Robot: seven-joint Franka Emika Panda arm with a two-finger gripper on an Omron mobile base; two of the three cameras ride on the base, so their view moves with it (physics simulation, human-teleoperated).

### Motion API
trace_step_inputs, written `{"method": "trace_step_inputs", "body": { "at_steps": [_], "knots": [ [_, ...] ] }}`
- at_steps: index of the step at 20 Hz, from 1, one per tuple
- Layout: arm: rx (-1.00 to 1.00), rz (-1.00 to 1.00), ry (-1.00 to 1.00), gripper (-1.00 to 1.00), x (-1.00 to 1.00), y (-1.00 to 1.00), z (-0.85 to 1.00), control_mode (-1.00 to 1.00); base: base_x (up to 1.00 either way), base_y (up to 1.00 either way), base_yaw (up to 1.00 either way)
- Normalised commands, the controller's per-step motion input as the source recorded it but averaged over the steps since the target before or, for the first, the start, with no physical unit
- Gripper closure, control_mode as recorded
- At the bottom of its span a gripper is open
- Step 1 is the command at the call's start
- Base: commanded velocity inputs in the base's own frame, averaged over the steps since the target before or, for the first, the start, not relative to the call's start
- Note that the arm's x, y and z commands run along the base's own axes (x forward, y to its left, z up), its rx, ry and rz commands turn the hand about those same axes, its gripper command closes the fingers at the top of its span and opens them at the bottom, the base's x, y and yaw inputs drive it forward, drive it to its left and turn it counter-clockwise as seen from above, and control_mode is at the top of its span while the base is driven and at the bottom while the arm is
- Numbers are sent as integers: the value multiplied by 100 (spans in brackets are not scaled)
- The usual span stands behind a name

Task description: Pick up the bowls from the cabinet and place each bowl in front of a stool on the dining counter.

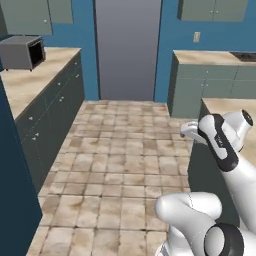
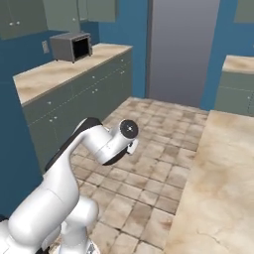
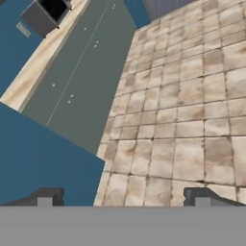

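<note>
On the left worktop in the left base view sits a boxy dark grey microwave (image 1: 22,51), its cavity empty, the right base view shows the veined marble dining counter (image 2: 218,188), and the hand view shows the gripper (image 3: 123,198) spread wide over square stone floor tiles (image 3: 187,110).

Dark grey microwave (image 1: 22,52) with its black opening, standing at the far end of a tan marble wall worktop (image 1: 35,80) over grey-green base drawers (image 2: 79,104), beside a tan tiled floor (image 1: 120,165), blue walls (image 2: 134,30) and a tall grey panel (image 1: 128,47).
</note>
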Motion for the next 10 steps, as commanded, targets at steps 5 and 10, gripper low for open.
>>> {"method": "trace_step_inputs", "body": {
  "at_steps": [5,10],
  "knots": [
    [0,0,0,-100,0,0,0,100,100,36,-7],
    [0,0,0,-100,0,0,0,100,100,33,-1]
  ]
}}
